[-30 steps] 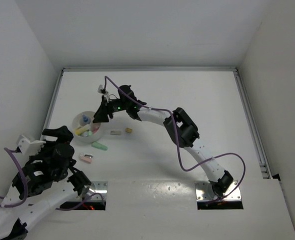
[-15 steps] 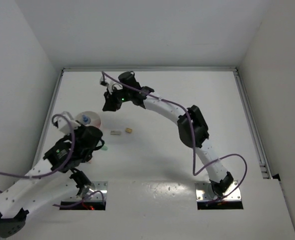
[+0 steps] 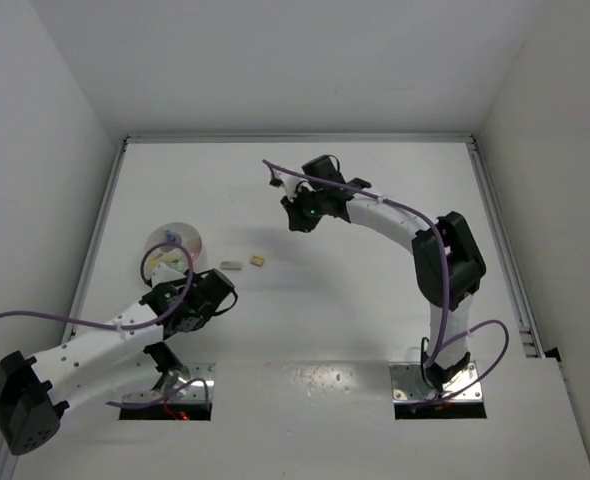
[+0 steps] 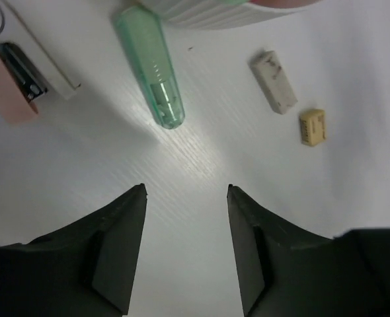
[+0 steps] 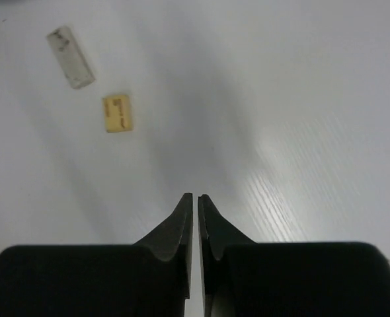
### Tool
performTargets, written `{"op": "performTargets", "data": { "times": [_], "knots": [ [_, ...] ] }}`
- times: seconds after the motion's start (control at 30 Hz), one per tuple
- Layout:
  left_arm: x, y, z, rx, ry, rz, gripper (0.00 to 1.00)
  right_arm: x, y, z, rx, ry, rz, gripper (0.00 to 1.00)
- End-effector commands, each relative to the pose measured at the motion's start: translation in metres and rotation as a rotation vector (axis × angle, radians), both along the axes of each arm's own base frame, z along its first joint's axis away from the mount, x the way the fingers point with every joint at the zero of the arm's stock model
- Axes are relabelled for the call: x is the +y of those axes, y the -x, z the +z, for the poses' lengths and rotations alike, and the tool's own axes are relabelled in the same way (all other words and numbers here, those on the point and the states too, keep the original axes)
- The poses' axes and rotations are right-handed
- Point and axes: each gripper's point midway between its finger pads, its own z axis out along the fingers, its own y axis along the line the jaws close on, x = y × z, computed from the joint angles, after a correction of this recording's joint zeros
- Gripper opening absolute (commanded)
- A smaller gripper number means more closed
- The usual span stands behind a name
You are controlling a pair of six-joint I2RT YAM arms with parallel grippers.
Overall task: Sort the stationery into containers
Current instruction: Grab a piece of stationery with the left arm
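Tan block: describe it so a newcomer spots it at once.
Start at the white bowl on the left of the table. Right of it lie two blocks; the tan block is the right-hand one, squarish and yellowish, the grey block longer and paler.

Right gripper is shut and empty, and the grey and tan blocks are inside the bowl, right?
No. The right gripper is shut and empty, but the grey block and tan block lie on the table outside the bowl, per the left wrist view.

High rear camera overlooks the whole bench (image 3: 375,300); both wrist cameras face down close, apparently sharing the grey block (image 4: 273,82) and tan block (image 4: 312,126).
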Motion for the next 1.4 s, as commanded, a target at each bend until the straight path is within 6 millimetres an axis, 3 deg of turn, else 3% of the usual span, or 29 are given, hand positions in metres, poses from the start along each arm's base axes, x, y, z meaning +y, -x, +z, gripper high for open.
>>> {"op": "performTargets", "data": {
  "times": [0.0,0.1,0.17,0.37,0.53,0.7,0.93,1.37],
  "knots": [
    [-0.006,-0.010,-0.007,-0.008,0.076,0.123,0.51,-0.013,-0.016,0.048,-0.091,-0.114,-0.117,0.06],
    [-0.003,-0.015,-0.015,0.026,-0.052,0.121,0.47,-0.022,-0.019,0.047,-0.098,-0.147,-0.131,0.06],
    [-0.009,-0.023,-0.007,-0.001,-0.106,0.102,0.47,-0.026,-0.019,0.050,-0.093,-0.153,-0.133,0.06],
    [-0.001,-0.021,-0.010,0.008,-0.281,0.115,0.64,-0.036,-0.023,0.045,-0.023,-0.200,-0.142,0.06],
    [0.006,-0.018,-0.014,0.003,-0.334,0.145,0.65,-0.042,-0.023,0.034,0.038,-0.215,-0.140,0.06],
    [0.012,-0.017,-0.023,0.025,-0.401,0.145,0.65,-0.047,-0.025,0.035,0.048,-0.233,-0.138,0.07],
    [0.003,-0.027,-0.030,0.005,-0.404,0.156,0.65,-0.054,-0.025,0.031,0.087,-0.256,-0.140,0.07],
    [-0.002,-0.043,-0.050,-0.019,-0.498,0.189,0.64,-0.069,-0.027,0.040,0.154,-0.341,-0.145,0.10]
  ]
}}
